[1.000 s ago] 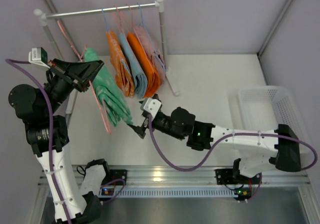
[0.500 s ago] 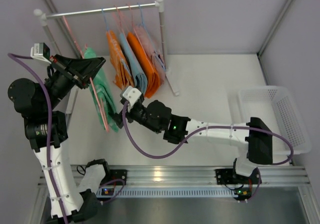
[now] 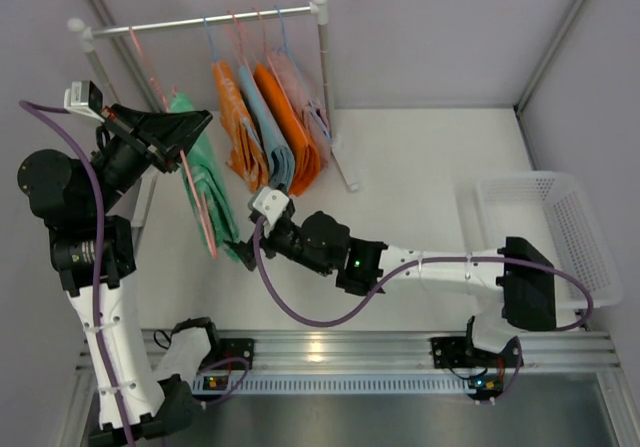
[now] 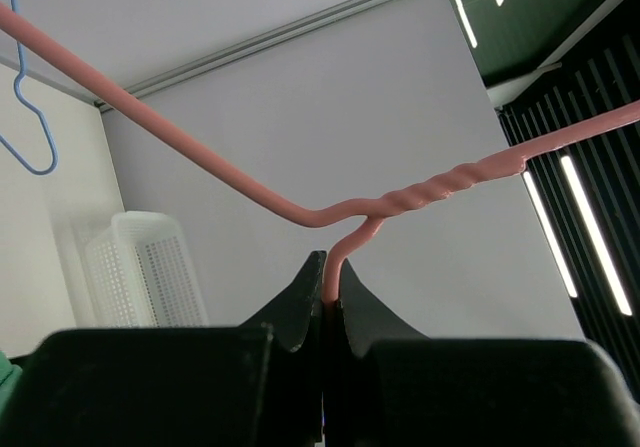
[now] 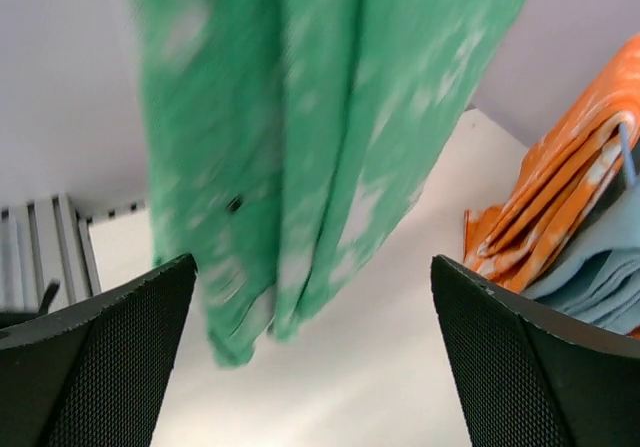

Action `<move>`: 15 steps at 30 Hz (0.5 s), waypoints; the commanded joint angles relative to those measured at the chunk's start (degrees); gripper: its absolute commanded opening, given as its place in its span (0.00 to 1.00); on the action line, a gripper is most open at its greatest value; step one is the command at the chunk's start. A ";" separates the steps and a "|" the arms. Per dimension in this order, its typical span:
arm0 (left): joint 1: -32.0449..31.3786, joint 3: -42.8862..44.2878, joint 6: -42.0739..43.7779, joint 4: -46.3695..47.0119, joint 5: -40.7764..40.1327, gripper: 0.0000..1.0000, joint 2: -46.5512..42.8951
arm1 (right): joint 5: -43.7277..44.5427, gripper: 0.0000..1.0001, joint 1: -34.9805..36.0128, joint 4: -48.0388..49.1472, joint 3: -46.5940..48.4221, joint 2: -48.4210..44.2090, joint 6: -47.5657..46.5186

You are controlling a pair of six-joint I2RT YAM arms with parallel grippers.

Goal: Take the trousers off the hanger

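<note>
The mint-green trousers (image 3: pixel 207 189) with pale blotches hang folded over the thin pink hanger (image 3: pixel 198 207), held in the air in front of the rack's left half. My left gripper (image 3: pixel 181 133) is shut on the hanger's wire just below its twisted neck (image 4: pixel 345 242). My right gripper (image 3: pixel 243 253) is open, its jaws wide apart, just below the trousers' lower end. In the right wrist view the trousers (image 5: pixel 300 147) hang above and between the fingers (image 5: pixel 100 357), not touched.
A white clothes rack (image 3: pixel 200 21) at the back carries orange (image 3: pixel 285 127) and light blue (image 3: pixel 262 132) trousers on blue and pink hangers. A white mesh basket (image 3: pixel 560 237) stands at the right. The orange and blue pairs also show in the right wrist view (image 5: pixel 570 227).
My right arm moved a little to the left and now sits under the trousers' lower end. My left gripper raised the hanger a little, so the trousers hang more upright.
</note>
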 commanded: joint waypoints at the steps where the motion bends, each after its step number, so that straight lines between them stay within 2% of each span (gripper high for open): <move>1: -0.32 2.71 0.43 11.97 -1.27 0.00 -0.29 | -3.44 0.99 3.24 6.59 -6.84 -5.85 -2.56; 5: -0.23 4.12 0.43 11.70 -1.45 0.00 1.12 | -4.77 0.99 5.09 8.28 -9.07 -6.40 -3.10; 10: -0.32 5.87 -0.01 11.62 -1.27 0.00 1.21 | 0.15 0.99 4.83 8.38 -6.18 -3.50 -1.95; 15: -0.23 7.99 -0.10 11.79 -0.92 0.00 1.12 | 3.32 0.99 1.75 2.06 -2.30 -0.34 4.55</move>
